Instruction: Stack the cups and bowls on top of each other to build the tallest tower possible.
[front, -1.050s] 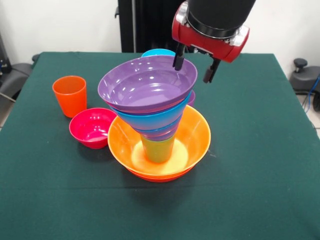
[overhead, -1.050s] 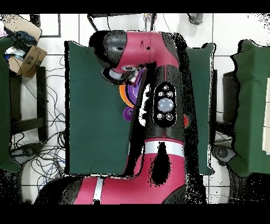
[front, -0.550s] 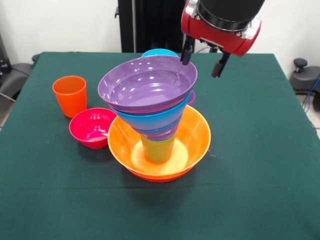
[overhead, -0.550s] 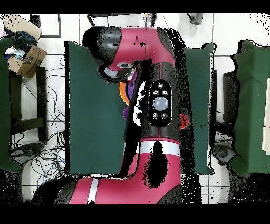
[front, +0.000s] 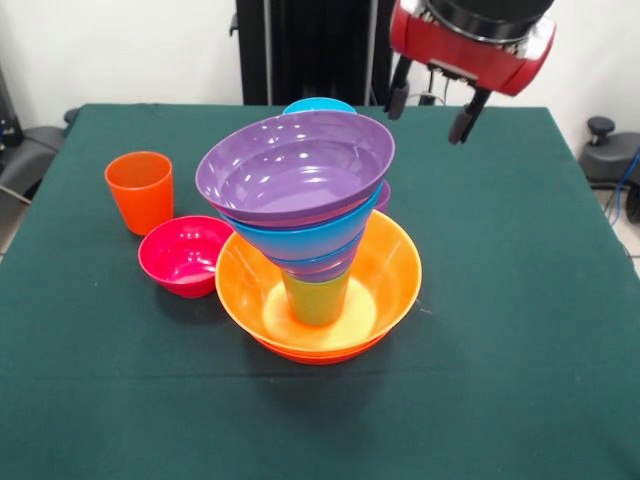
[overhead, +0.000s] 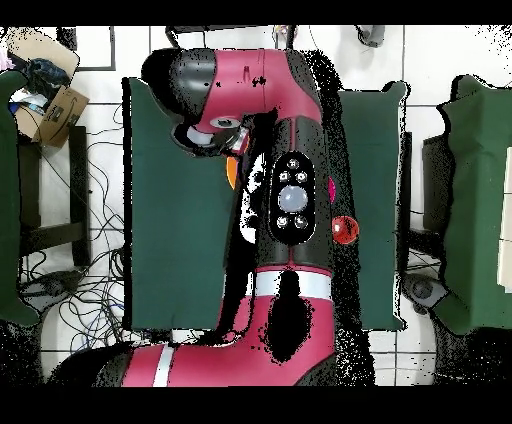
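The tower stands mid-table in the front view. A broad yellow-orange bowl (front: 390, 270) nests in an orange-red bowl (front: 320, 354). A lime green cup (front: 315, 298) stands in it, carrying a sky-blue bowl (front: 300, 243) and, on top, a purple bowl (front: 295, 165). Behind the tower a cyan bowl (front: 318, 104) and a bit of the purple cup (front: 384, 197) peek out. An orange cup (front: 140, 190) and a magenta bowl (front: 185, 255) sit to the left. My gripper (front: 432, 110) hangs open and empty, above and right of the purple bowl's rim. In the overhead view the arm (overhead: 290, 200) hides nearly everything.
The green table (front: 520, 300) spreads to the right of and in front of the tower. Overhead, only an orange sliver (overhead: 231, 170) of the tower shows beside the arm. Other green tables and cables lie around on the floor.
The open gripper has risen and moved right in the front view, away from the purple bowl's rim. The tower and loose pieces have not moved.
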